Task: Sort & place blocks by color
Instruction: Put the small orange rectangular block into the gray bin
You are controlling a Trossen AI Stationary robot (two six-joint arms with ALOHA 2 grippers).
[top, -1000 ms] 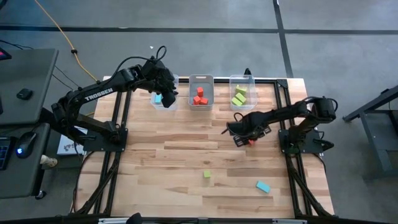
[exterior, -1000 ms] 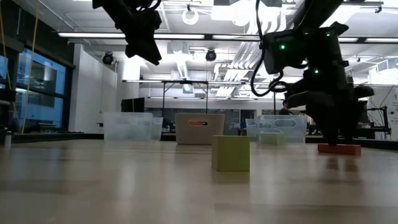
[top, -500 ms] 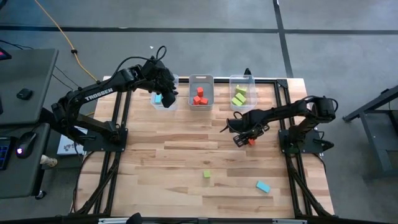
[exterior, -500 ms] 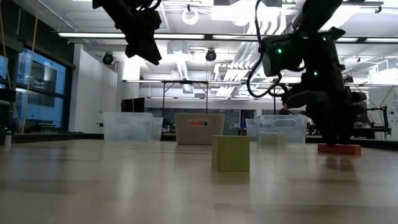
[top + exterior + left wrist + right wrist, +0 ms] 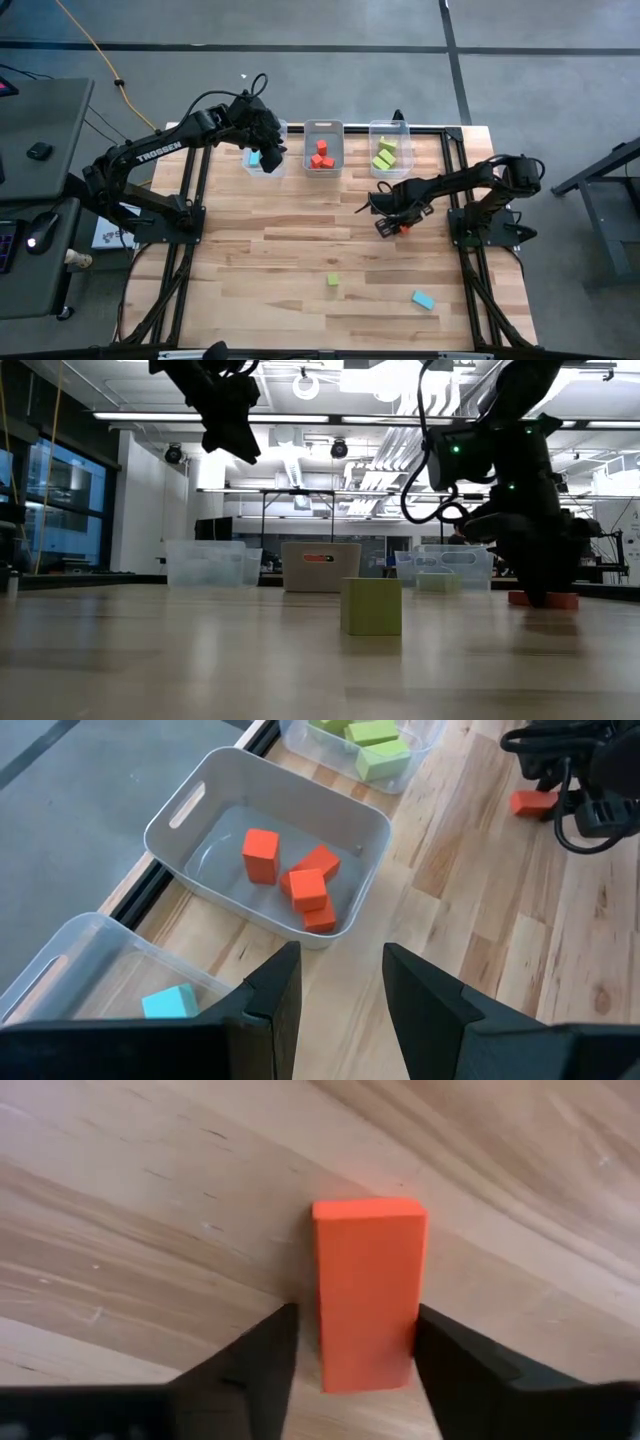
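A red-orange bar (image 5: 368, 1290) lies flat on the table near its right edge (image 5: 403, 227). My right gripper (image 5: 352, 1345) points down over it, open, one finger on each long side. My left gripper (image 5: 342, 985) hangs open and empty above the leftmost clear bin (image 5: 262, 160), which holds a light blue block (image 5: 168, 1003). The middle bin (image 5: 322, 148) holds red-orange blocks, and the right bin (image 5: 389, 148) green ones. A green cube (image 5: 333, 281) and a light blue block (image 5: 423, 300) rest on the table toward its near edge. My right gripper comes at the red-orange bar from above, fingers lying across it near one end. One finger (image 5: 450, 1365) stands right against the bar's long side (image 5: 408, 1335); whether it touches, I cannot tell. The other finger (image 5: 255, 1365) stands a little apart. The bar lies flat on the table.
The three bins stand in a row along the far edge. Open wood lies between them and the two loose blocks. A dark metal frame (image 5: 455, 170) runs along the table's right side beside my right arm's base.
My right gripper has sunk toward the table over the red-orange bar; in the low view its fingers now stand in front of the bar and reach the table. The bar has stayed where it lay.
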